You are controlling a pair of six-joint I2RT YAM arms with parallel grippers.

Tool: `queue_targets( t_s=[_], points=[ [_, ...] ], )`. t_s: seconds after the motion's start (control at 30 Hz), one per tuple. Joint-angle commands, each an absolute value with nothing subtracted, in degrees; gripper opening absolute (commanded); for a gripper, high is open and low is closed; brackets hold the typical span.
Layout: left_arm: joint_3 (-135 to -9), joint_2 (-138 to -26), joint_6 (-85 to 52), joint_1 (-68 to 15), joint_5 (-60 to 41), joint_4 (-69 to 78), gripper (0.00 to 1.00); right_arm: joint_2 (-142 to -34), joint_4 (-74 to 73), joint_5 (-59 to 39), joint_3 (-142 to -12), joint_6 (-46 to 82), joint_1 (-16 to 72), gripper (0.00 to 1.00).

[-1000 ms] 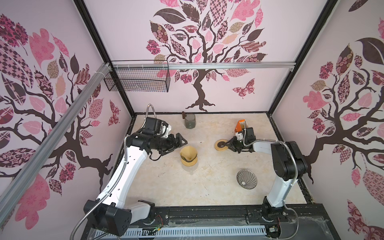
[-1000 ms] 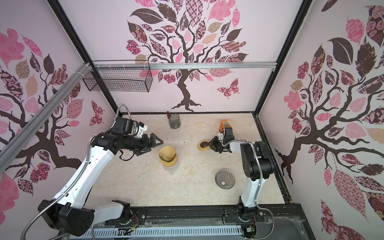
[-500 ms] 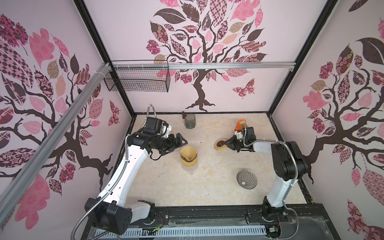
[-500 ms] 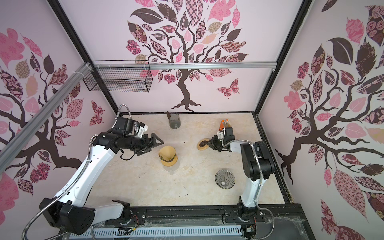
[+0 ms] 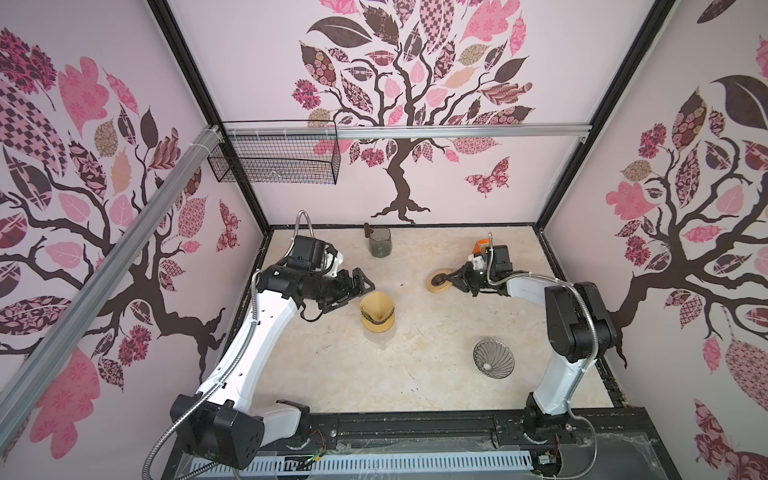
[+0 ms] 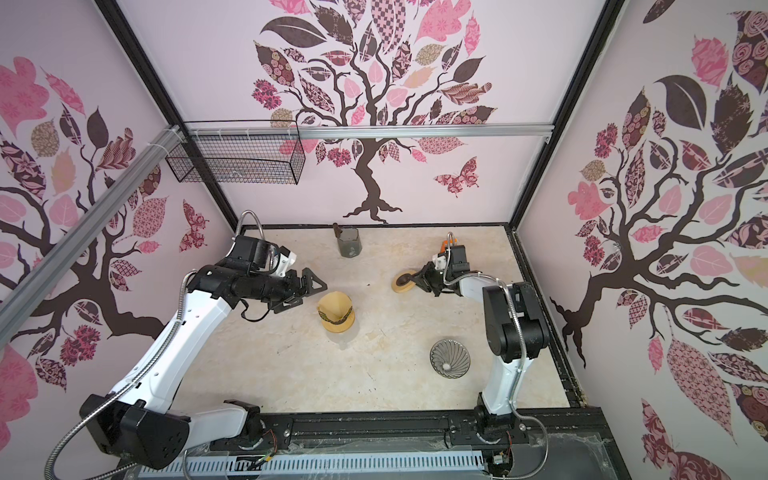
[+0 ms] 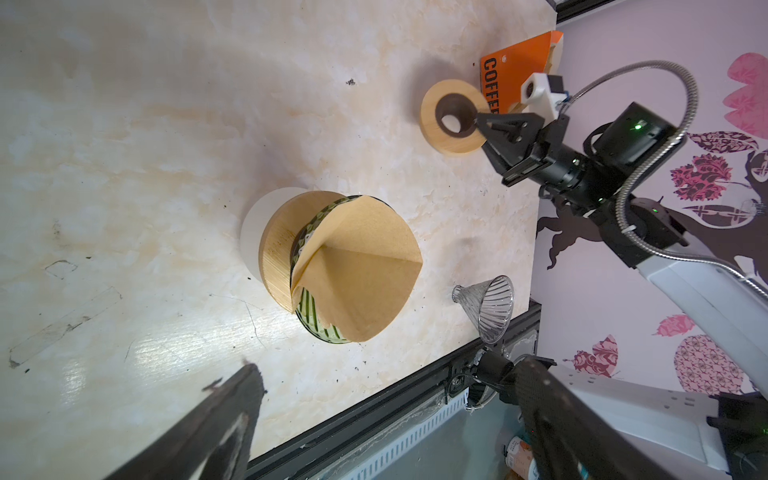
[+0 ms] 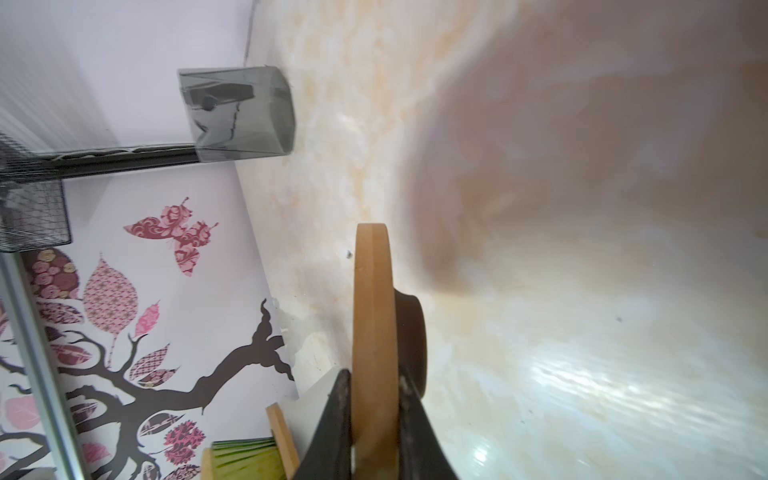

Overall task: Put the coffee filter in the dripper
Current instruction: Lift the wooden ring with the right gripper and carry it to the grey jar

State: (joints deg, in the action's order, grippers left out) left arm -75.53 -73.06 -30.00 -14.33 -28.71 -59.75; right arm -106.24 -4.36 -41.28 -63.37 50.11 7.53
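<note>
Coffee filter (image 7: pixel 357 266) hides most of the striped glass (image 7: pixel 316 322) under it. Left gripper (image 5: pixel 358 296) sits wide open right beside it; right gripper (image 5: pixel 453 280), further off, is clamped on a wooden ring (image 5: pixel 438 282).

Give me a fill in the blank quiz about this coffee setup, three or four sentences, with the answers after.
The left gripper, next to the paper filter, is ____.
The right gripper is shut on a wooden ____.
The glass dripper near the right arm's base has ____ inside it.
The box marked COFFEE is coloured ____.
Missing words: open; ring; nothing; orange.
</note>
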Motion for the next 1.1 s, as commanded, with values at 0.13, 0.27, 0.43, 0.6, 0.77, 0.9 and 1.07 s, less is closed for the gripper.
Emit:
queue_targets(
  t_s=[0.13, 0.27, 0.43, 0.6, 0.77, 0.9, 1.07],
  points=[
    [-74.7, -71.9, -29.0, -14.0, -25.8, -60.3, 0.98, -108.8, -11.2, -45.1, -77.0, 56.5, 10.2, 0.03],
    [-74.0, -73.2, -26.7, -13.7, -23.3, -60.7, 0.98, -114.7, -14.6, -44.8, -84.7, 60.5, 12.3, 0.02],
    [-73.8, -73.3, -26.9, -13.5, -23.4, -60.1, 0.98, -123.2, -16.3, -44.4, -97.0, 65.0, 14.9, 0.02],
    [-73.5, -73.5, -27.3, -13.5, -22.9, -60.2, 0.98, -130.9, -15.2, -43.5, -108.5, 68.2, 17.0, 0.02],
    [-73.2, -73.5, -27.4, -13.4, -22.6, -60.1, 0.98, -136.9, -15.2, -42.3, -116.6, 71.1, 18.5, 0.02],
    [-73.2, -73.7, -27.4, -13.4, -22.5, -60.3, 0.98, -140.8, -16.3, -41.6, -121.2, 73.2, 19.4, 0.02],
    [-73.6, -74.0, -27.3, -13.4, -22.3, -60.4, 0.98, -146.5, -17.2, -40.8, -127.0, 74.4, 20.3, 0.03]
  ],
)
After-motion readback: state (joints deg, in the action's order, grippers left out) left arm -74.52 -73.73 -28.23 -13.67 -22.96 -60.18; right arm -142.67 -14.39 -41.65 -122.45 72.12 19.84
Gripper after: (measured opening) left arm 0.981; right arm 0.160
